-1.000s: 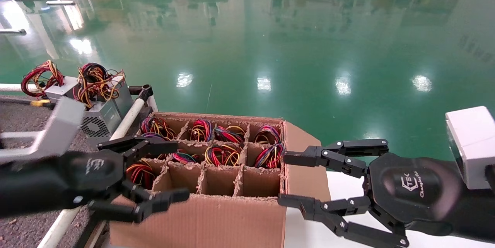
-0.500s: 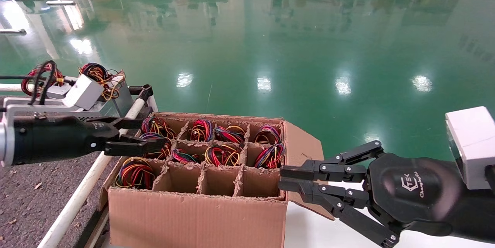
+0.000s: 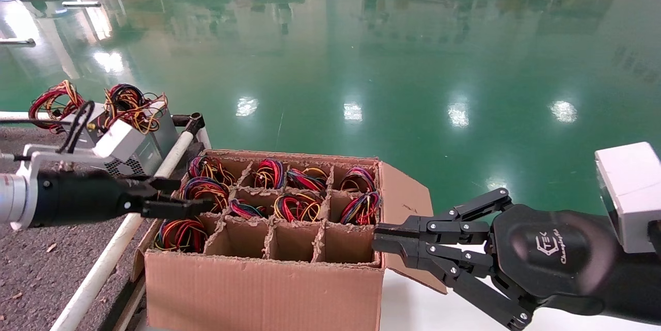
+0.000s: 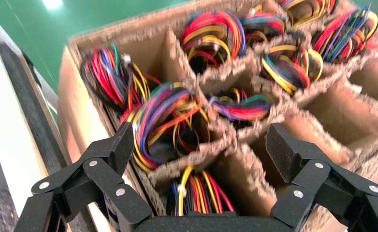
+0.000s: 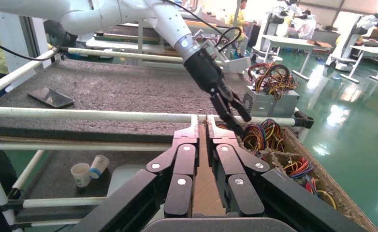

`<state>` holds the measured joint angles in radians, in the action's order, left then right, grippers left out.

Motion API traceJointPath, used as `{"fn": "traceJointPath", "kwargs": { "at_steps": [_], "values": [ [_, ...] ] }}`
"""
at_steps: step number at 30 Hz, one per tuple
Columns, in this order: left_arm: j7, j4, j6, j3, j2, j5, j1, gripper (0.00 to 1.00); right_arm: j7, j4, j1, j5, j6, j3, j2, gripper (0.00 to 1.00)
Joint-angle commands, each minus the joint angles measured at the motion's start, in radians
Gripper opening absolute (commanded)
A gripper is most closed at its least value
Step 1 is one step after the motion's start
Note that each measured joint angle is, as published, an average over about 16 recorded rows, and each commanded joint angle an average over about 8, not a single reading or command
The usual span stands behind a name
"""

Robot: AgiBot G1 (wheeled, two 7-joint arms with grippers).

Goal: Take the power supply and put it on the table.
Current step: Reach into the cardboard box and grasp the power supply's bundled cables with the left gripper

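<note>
The power supply stands in the near-left compartment of the cardboard box (image 3: 268, 289); only its coil of red, yellow and black wires (image 3: 181, 233) (image 4: 196, 193) shows. My left gripper (image 3: 188, 195) (image 4: 201, 150) hangs open just above the box's left column, one finger (image 4: 119, 145) by the left wall, the other over a divider. It holds nothing. My right gripper (image 3: 377, 238) (image 5: 205, 123) is shut on the box's right-hand wall (image 3: 379, 207). The dark grey gritty table (image 3: 31, 269) (image 5: 105, 87) lies left of the box, edged by a white pipe rail (image 3: 103, 269).
Two other power supplies (image 3: 139, 135) (image 3: 72, 114) stand on the table's far corner. Other compartments hold wire coils (image 3: 297, 207); three near ones hold nothing. The box rests on a white tabletop (image 3: 439, 315). A flat dark slab (image 5: 51, 97) lies on the table; paper cups (image 5: 88, 171) sit below.
My right gripper has closed on the box's right wall. My left arm has turned and swung from the box's front-left corner to above its left column, then sunk slightly.
</note>
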<state>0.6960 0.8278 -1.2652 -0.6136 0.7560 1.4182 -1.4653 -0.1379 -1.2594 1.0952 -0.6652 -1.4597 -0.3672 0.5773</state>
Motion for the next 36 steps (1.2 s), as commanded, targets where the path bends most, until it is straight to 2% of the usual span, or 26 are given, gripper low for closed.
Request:
{"fn": "traceJointPath", "kwargs": {
  "at_steps": [1, 5, 6, 7, 24, 36],
  "values": [
    [-0.006, -0.008, -0.002, -0.003, 0.0, 0.003, 0.004, 0.62, 0.0, 0.0, 0.0, 0.0, 0.0, 0.0, 0.0, 1.0],
    [-0.001, 0.001, -0.012, -0.003, -0.012, -0.001, 0.013, 0.12, 0.0, 0.0, 0.0, 0.0, 0.0, 0.0, 0.0, 1.0],
    [0.002, 0.004, -0.014, -0.003, -0.015, -0.002, 0.015, 0.04, 0.0, 0.0, 0.0, 0.0, 0.0, 0.0, 0.0, 1.0],
    [0.005, 0.007, -0.016, -0.003, -0.017, -0.003, 0.018, 0.0, 0.0, 0.0, 0.0, 0.0, 0.0, 0.0, 0.0, 1.0],
    [0.059, 0.096, -0.039, -0.009, -0.06, -0.013, 0.063, 0.0, 0.0, 0.0, 0.0, 0.0, 0.0, 0.0, 0.0, 1.0],
    [0.084, 0.107, -0.039, -0.006, -0.084, -0.012, 0.066, 0.0, 0.0, 0.0, 0.0, 0.0, 0.0, 0.0, 0.0, 1.0]
  ]
}}
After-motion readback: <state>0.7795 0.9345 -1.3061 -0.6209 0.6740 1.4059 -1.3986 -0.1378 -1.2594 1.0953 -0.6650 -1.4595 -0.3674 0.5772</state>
